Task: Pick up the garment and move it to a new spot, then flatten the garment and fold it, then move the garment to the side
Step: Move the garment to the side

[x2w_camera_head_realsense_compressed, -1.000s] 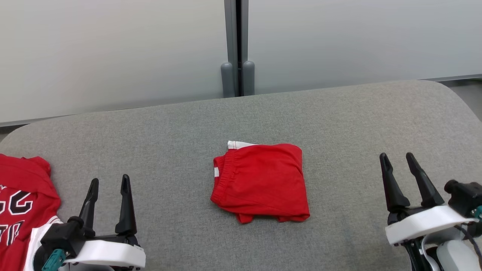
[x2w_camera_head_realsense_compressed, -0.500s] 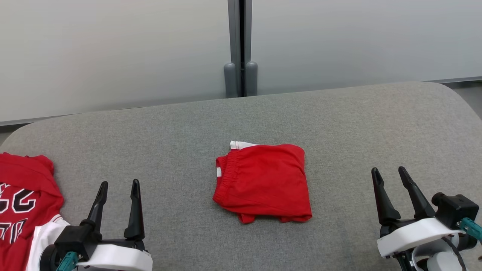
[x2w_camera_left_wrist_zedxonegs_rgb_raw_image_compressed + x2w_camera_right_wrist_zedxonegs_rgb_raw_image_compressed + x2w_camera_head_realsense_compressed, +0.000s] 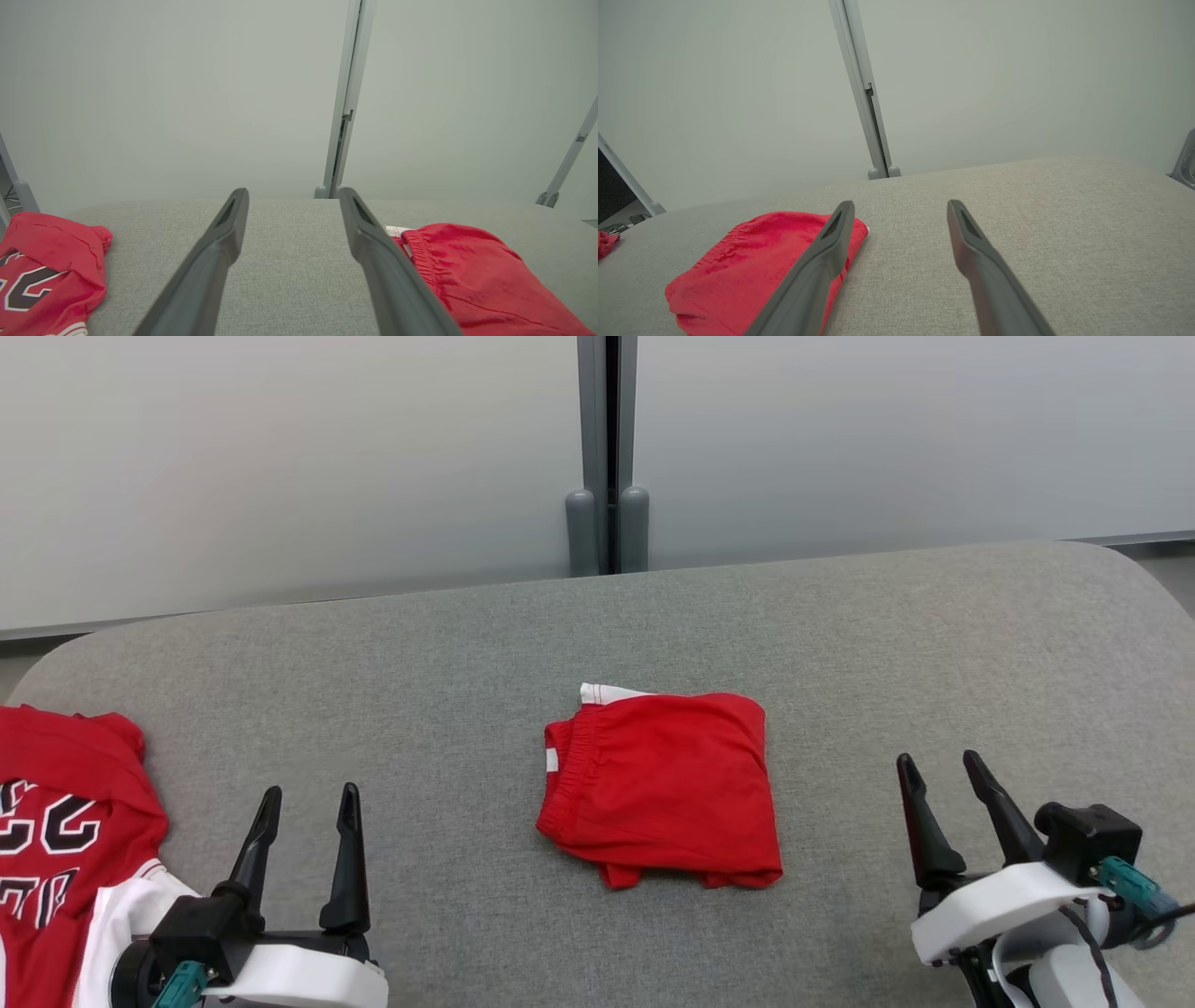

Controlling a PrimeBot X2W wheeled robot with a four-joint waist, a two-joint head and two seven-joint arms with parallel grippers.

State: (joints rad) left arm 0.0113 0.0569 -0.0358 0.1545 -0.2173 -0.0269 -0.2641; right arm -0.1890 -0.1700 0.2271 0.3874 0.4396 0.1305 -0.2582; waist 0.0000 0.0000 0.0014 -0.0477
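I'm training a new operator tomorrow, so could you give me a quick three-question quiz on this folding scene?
1. True or false: the left gripper holds the folded red shorts.
2. The numbered jersey lies on the grey table at: A) the robot's left, B) the robot's right, C) the middle.
3. Fill in: the jaws of the right gripper stand ____.
Key: 1 false, both grippers are empty; 2 A; 3 open.

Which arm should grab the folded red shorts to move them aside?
Probably right: the right gripper, open, sits nearer the shorts, with bare table beside it; a jersey lies by the left gripper.
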